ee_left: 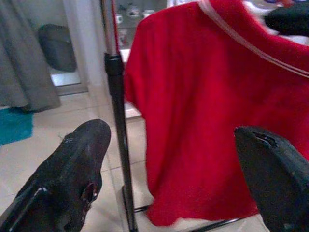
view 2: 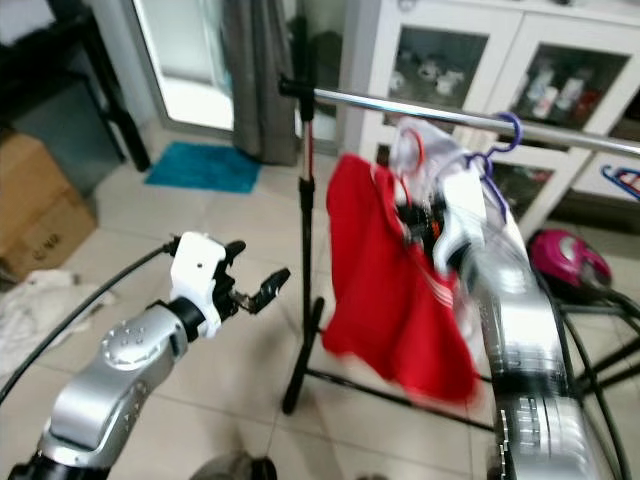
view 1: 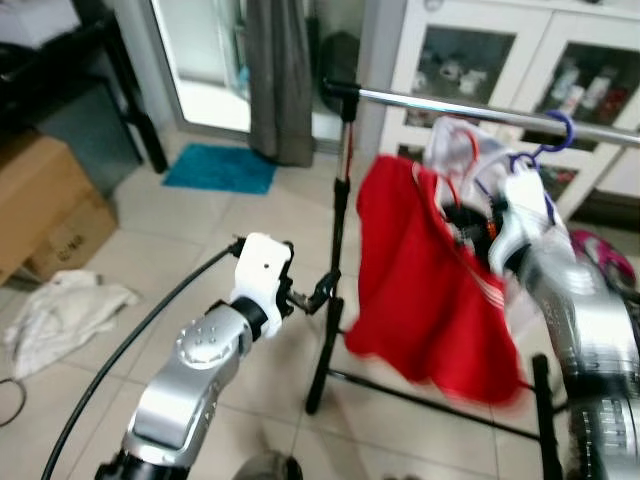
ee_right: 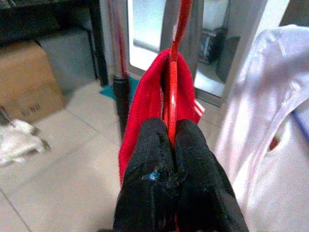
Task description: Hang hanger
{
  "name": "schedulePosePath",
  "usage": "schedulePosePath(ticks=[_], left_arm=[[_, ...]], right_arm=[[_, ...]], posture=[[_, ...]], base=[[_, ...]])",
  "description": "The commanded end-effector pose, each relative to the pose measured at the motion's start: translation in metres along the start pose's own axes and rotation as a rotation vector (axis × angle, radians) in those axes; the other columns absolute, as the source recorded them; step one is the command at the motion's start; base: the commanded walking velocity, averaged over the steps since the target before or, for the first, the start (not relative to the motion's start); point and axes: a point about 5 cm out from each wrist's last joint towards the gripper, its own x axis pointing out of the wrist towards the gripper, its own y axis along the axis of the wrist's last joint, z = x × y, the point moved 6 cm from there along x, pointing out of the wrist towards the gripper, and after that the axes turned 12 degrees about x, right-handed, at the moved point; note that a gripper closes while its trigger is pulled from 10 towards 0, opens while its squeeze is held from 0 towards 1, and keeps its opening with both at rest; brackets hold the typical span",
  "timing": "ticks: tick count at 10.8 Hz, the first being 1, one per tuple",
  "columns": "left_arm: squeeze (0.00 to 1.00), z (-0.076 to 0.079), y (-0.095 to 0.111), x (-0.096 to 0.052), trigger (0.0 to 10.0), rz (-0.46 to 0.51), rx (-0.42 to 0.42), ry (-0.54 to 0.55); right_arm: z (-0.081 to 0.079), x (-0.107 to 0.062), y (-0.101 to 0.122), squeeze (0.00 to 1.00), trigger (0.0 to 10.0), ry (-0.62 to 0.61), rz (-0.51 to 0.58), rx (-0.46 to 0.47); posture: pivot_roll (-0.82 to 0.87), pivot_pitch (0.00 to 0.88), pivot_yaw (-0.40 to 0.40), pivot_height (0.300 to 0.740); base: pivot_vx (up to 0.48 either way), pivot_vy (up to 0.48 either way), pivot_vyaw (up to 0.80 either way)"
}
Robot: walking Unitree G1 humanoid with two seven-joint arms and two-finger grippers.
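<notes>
- The shirt (view 1: 420, 280) is red, with white stripes near the collar.
- The hanger (ee_right: 172, 87) is red.
- Another hanger (view 1: 545, 145) on the rail is purple.
- The mat (view 1: 220, 168) on the floor is teal.
- The curtain (view 1: 280, 80) is grey.
- The box (view 1: 45, 205) is brown.
- The right hand (ee_right: 175, 159) has black fingers.

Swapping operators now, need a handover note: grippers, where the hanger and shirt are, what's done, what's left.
Right gripper: shut on the red hanger that carries the red shirt, held up just below the clothes rail.
Left gripper: open, empty, low beside the rack's upright pole, facing the shirt.
On the rail: a purple hanger with a pale garment already hangs there.
Done: shirt is on its hanger and lifted to the rack.
Left: I can't see the red hanger's hook over the rail, so assume it still needs hooking on, then release and withdraw the right arm.
</notes>
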Motion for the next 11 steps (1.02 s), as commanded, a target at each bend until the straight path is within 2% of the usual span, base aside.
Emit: schedulePosePath(ticks=[1, 2, 3, 5, 7, 8, 9, 11], left_arm=[[0.00, -0.001, -0.002, 0.000, 10.0, -0.003, 0.011, 0.010], [0.00, -0.002, -0.002, 0.001, 10.0, -0.001, 0.015, 0.017], [0.00, -0.001, -0.003, 0.001, 10.0, -0.002, 0.018, 0.017], [0.00, 0.003, -0.002, 0.003, 10.0, 0.004, 0.031, 0.001], [0.00, 0.006, 0.000, 0.004, 10.0, 0.016, 0.038, -0.012], [0.00, 0.008, 0.004, 0.004, 10.0, 0.037, 0.012, -0.032], [1.00, 0.013, 0.015, 0.005, 10.0, 0.093, -0.032, -0.082], [1.00, 0.023, 0.038, 0.019, 10.0, 0.179, -0.071, -0.171]], right_arm=[[-0.009, -0.009, 0.023, 0.00, 0.0, -0.004, 0.088, -0.019], [-0.014, -0.019, 0.016, 0.00, 0.0, -0.039, 0.109, -0.005], [-0.014, -0.026, 0.004, 0.00, 9.8, -0.087, 0.100, -0.020], [-0.012, -0.037, -0.020, 0.00, 10.0, -0.177, 0.051, -0.026], [-0.022, -0.037, -0.025, 0.00, 10.0, -0.142, 0.039, -0.031], [-0.029, -0.034, -0.022, 0.00, 10.0, -0.109, 0.047, -0.015], [-0.036, -0.031, -0.019, 0.00, 10.0, -0.071, 0.056, 0.007], [-0.056, -0.024, -0.013, 0.00, 10.0, -0.021, 0.076, 0.013]], posture=[[0.08, 0.000, 0.016, 0.740], [0.09, 0.000, 0.011, 0.740], [0.09, 0.000, 0.008, 0.740], [0.09, 0.000, 0.005, 0.740], [0.09, 0.000, 0.001, 0.740], [0.09, 0.000, -0.005, 0.740], [0.09, 0.000, -0.007, 0.740], [0.10, 0.000, -0.029, 0.740]], base=[[-0.266, 0.000, 0.00], [-0.259, 0.000, 0.00], [-0.240, 0.000, 0.00], [0.000, 0.000, 0.00], [0.000, 0.000, 0.00], [0.000, 0.000, 0.00], [0.000, 0.000, 0.00], [0.000, 0.000, 0.00]])
